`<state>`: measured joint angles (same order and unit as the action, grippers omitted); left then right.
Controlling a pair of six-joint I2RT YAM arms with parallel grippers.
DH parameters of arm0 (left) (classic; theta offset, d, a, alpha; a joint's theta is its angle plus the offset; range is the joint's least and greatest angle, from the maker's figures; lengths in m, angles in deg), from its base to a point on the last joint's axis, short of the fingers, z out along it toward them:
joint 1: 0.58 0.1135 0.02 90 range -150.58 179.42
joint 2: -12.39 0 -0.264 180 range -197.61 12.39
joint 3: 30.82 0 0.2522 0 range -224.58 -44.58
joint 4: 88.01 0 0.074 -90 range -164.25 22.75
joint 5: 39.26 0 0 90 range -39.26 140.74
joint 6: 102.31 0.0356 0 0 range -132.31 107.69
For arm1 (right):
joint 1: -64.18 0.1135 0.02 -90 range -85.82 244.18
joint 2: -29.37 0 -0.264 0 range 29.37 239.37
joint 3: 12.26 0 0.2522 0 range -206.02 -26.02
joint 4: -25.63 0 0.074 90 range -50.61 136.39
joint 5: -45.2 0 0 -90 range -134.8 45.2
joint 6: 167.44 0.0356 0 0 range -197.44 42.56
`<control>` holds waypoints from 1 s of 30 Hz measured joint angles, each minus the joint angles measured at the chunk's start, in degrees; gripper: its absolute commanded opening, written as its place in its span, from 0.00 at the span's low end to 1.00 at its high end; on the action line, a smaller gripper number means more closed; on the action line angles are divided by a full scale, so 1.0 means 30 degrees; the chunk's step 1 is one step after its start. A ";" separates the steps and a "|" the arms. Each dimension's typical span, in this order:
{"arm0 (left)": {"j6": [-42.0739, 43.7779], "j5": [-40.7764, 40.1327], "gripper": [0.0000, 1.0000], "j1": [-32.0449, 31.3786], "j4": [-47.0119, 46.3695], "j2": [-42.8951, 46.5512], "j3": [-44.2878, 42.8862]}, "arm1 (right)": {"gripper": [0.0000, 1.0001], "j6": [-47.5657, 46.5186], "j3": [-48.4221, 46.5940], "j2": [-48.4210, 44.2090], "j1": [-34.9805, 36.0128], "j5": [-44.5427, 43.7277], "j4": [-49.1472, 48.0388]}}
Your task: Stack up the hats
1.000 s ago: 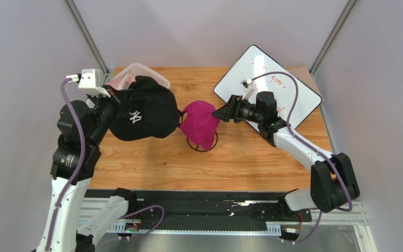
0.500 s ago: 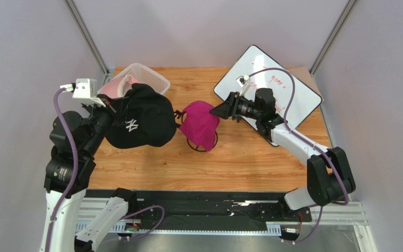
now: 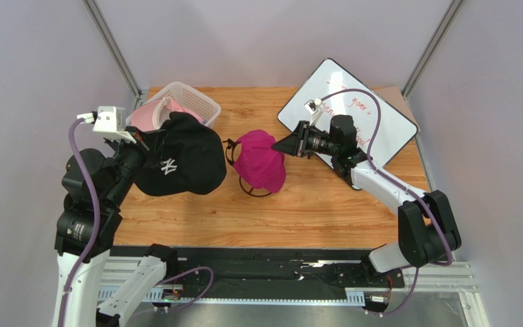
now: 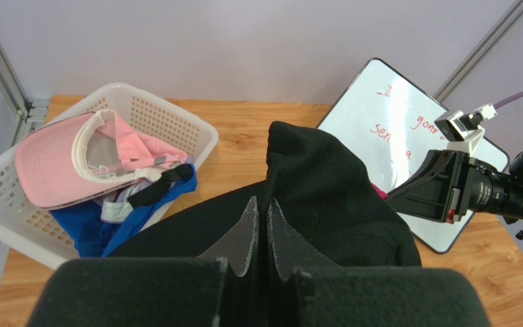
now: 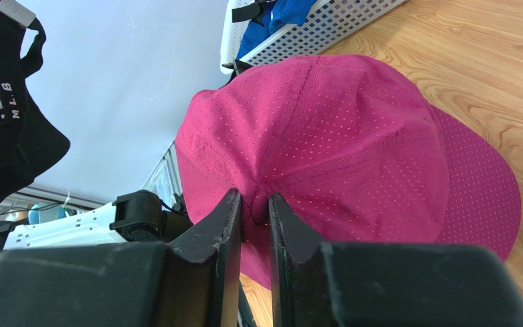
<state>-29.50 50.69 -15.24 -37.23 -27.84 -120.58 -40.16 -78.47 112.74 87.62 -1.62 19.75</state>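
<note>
The left gripper [image 4: 260, 208] has its jaws pressed almost together, pinching a fold of the black cap [image 4: 325, 197]. That cap hangs from the pinch in front of the basket [image 3: 205, 104]. In the top view it covers the basket's near right corner, with its white NY logo [image 3: 169, 165] facing up.

The right gripper [image 5: 254, 199] is likewise nearly closed, nipping a small ridge of fabric on the crown of the magenta cap [image 5: 353, 143]. This cap is to the right of the basket, just beyond the black cap and narrowly apart from it. It sits over a black wire stand [image 3: 260, 193] whose ring shows below its brim.

Inside the basket a pink cap [image 4: 56, 170] lies on top, inner side up. A blue cap [image 4: 87, 228] is under it at the near side, with some pale fabric between them that is hard to make out. Farther right of the basket, past the magenta cap, a whiteboard [image 3: 380, 126] lies tilted on the table [image 3: 298, 211], with the right arm reaching across it.
</note>
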 measured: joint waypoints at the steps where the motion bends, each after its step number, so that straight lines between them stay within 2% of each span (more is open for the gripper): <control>1: 0.0015 0.0000 0.00 0.0000 0.0044 0.0000 0.0000 | 0.18 -0.0007 0.0000 0.0000 0.0007 -0.0007 0.0029; 6: 0.0109 0.0000 0.00 0.0000 0.0182 0.0000 0.0000 | 0.20 -0.0270 -0.0240 0.0000 0.0051 -0.0080 0.0481; 11: 0.0219 0.0000 0.00 0.0000 0.0168 0.0000 0.0029 | 0.21 -0.1486 -0.1348 -0.0240 0.0306 -0.0896 0.2630; 22: 0.0277 0.0000 0.00 0.0000 0.0175 0.0007 0.0321 | 0.21 -0.4269 -0.4459 -0.0962 0.1304 -0.2776 0.6739; 30: 0.0299 0.0000 0.00 0.0000 0.0175 0.0095 0.0393 | 0.22 -0.6222 -0.7388 -0.0124 0.2769 -0.4167 0.9661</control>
<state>-28.61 50.69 -15.24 -36.71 -27.55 -119.40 -58.83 -100.63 112.37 95.93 -14.13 48.73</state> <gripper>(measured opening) 0.009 0.214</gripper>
